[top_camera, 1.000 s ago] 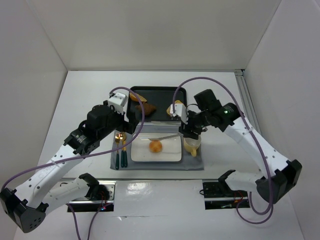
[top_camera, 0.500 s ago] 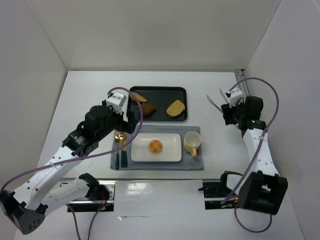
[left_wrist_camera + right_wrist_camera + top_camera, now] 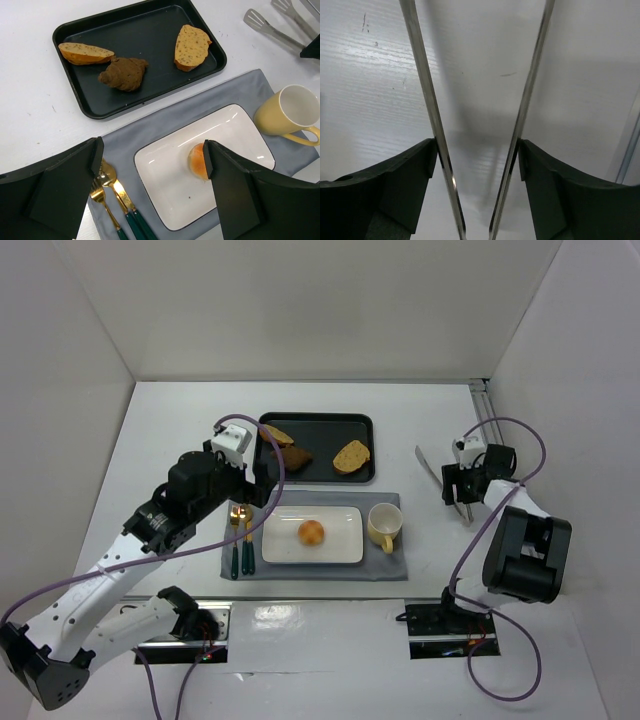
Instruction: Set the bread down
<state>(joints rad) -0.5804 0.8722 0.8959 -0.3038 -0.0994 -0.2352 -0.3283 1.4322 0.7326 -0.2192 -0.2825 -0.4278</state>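
Observation:
The bread [image 3: 312,532], a small round golden-orange bun, lies in the middle of the white rectangular plate [image 3: 340,548]. In the left wrist view the bread [image 3: 198,161] is partly hidden by my right finger. My left gripper [image 3: 260,487] is open and empty, hovering over the left end of the plate [image 3: 165,185], apart from the bread. My right gripper [image 3: 458,486] is at the table's right side, far from the plate, opening around metal tongs [image 3: 432,465]. In the right wrist view my fingers flank both tong arms [image 3: 425,100], which stay spread.
A black tray [image 3: 320,422] behind the plate holds a tan slice [image 3: 351,456], a dark brown piece [image 3: 297,457] and another slice [image 3: 277,435]. A yellow mug [image 3: 383,526] and gold cutlery [image 3: 240,540] flank the plate on a grey placemat [image 3: 385,565].
My right arm has drawn back from over the plate and mug to the table's right side, carrying the tongs. The bread stays on the plate. The left arm has barely moved.

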